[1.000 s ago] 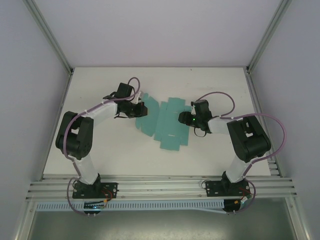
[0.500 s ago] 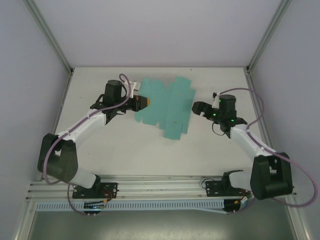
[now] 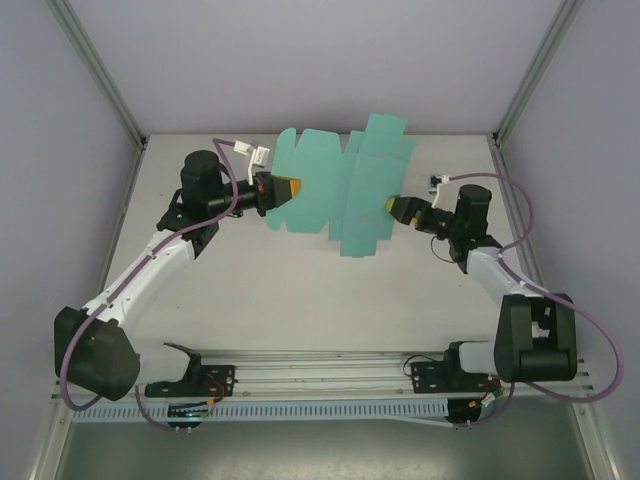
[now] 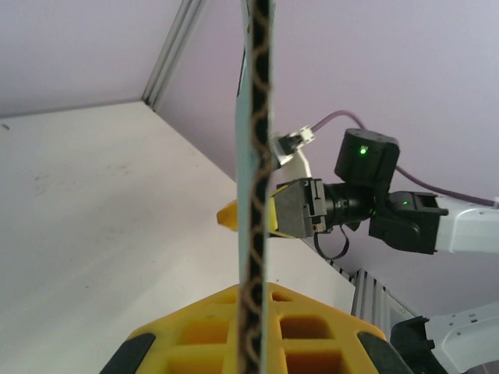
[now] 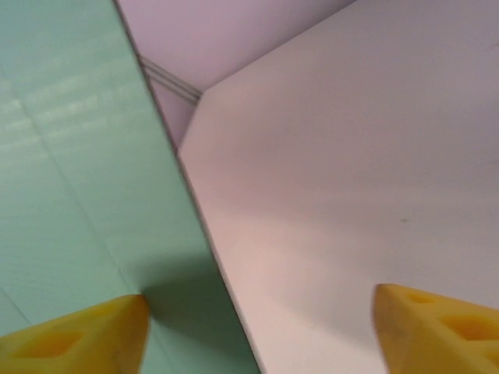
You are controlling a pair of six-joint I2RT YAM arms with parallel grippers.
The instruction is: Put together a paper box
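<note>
The paper box (image 3: 345,190) is a flat teal die-cut sheet, lifted off the table and standing nearly upright at mid-back. My left gripper (image 3: 290,187) is shut on its left edge. In the left wrist view the sheet (image 4: 253,179) shows edge-on, pinched between the yellow fingers (image 4: 187,335). My right gripper (image 3: 397,207) is at the sheet's right edge with its jaws open. In the right wrist view the teal sheet (image 5: 70,179) reaches in between the fingertips (image 5: 86,335), and its edge lies inside the gap of the right gripper (image 5: 257,335).
The white table (image 3: 260,290) lies below the raised sheet. Metal frame posts (image 3: 100,70) and pale walls close in the sides and back. A rail (image 3: 320,375) with both arm bases runs along the near edge.
The sheet went from lying on the table to being held up in the air. Both arms stretched out toward the back. The right gripper let go, opened wide, and came back to the sheet's right edge.
</note>
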